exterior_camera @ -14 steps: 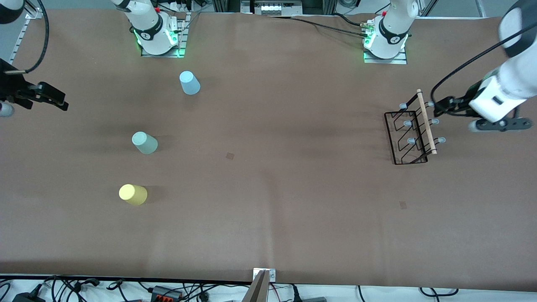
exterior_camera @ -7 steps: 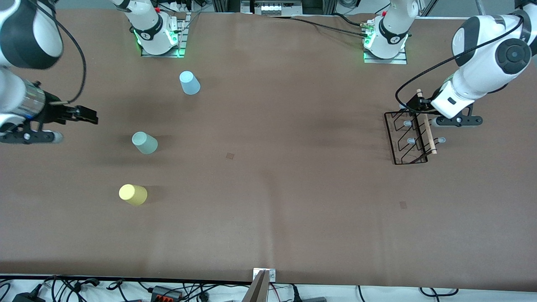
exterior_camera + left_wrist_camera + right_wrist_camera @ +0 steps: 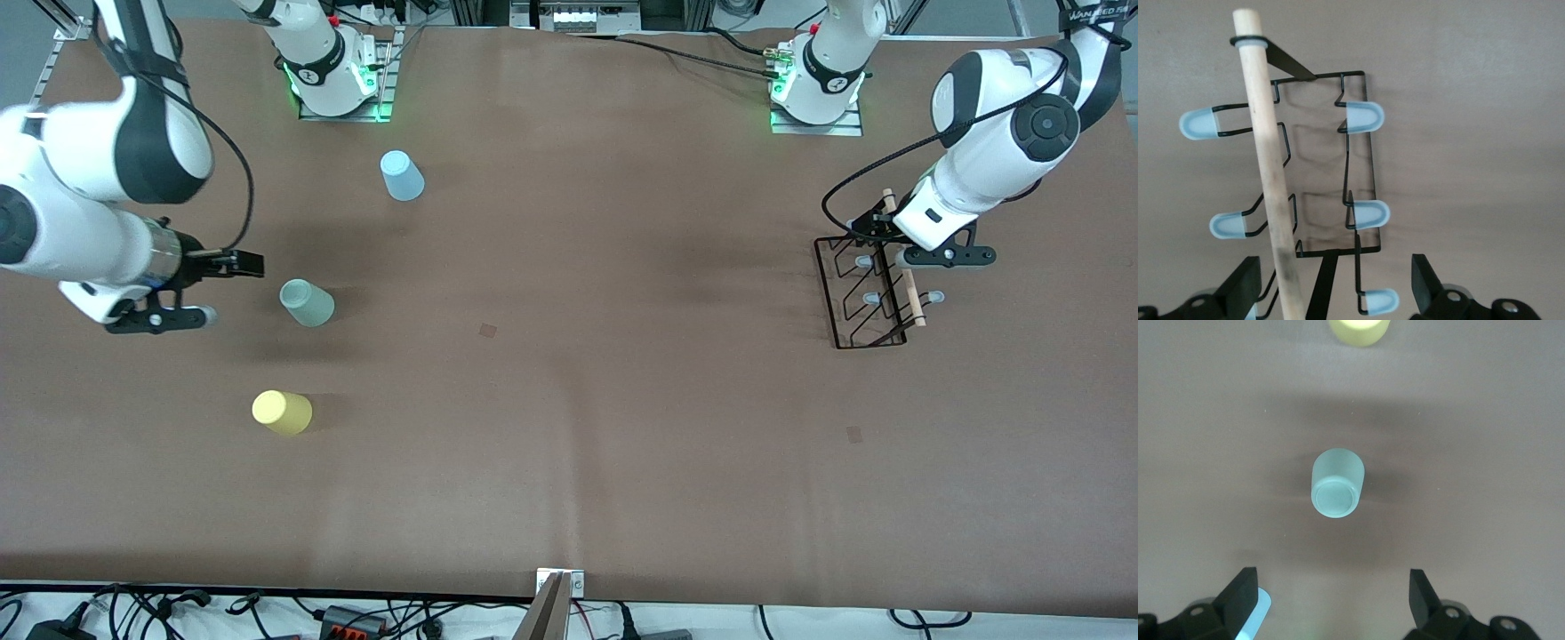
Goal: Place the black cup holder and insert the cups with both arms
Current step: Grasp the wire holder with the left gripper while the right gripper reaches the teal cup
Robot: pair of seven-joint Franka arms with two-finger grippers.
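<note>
The black cup holder stands near the left arm's end of the table, its wooden rod across the top. My left gripper is open over the rack's end nearest the bases. In the left wrist view the rod and the blue-tipped pegs lie between its open fingers. My right gripper is open and empty beside the grey-green cup, apart from it. That cup stands narrow end up. The yellow cup stands nearer the camera, the light blue cup farther.
The two arm bases stand at the table's back edge. Small dark squares mark the brown table. Cables and a metal bracket lie along the front edge. The yellow cup's edge shows in the right wrist view.
Both arms swung in from the table's ends. The right gripper moved close to the grey-green cup. The left gripper moved over the rack's rod end. Cups and rack have not moved.
</note>
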